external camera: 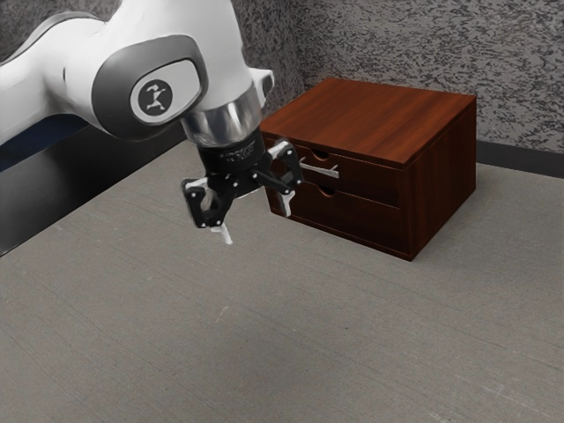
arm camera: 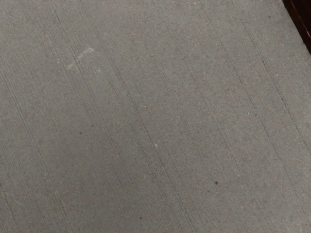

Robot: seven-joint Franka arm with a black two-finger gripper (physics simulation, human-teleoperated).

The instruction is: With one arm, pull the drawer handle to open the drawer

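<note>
A dark red wooden cabinet [external camera: 379, 132] with two drawers stands on the grey floor toward the exterior view's right. The upper drawer [external camera: 357, 174] carries a small silver handle [external camera: 319, 167]; the lower drawer [external camera: 352, 214] sits beneath it. Both drawer fronts look flush with the cabinet. My black gripper [external camera: 256, 222] hangs open in the air just off the cabinet's front, to the exterior view's left of the handle, fingers spread wide with nothing between them. Both fingertips are still short of the handle. In the wrist view a sliver of the cabinet [arm camera: 301, 19] shows at a corner.
Grey textured floor [external camera: 264, 335] spreads around the cabinet. A speckled wall [external camera: 423, 44] rises behind it. A dark panel [external camera: 53, 185] lies at the exterior view's left under my arm.
</note>
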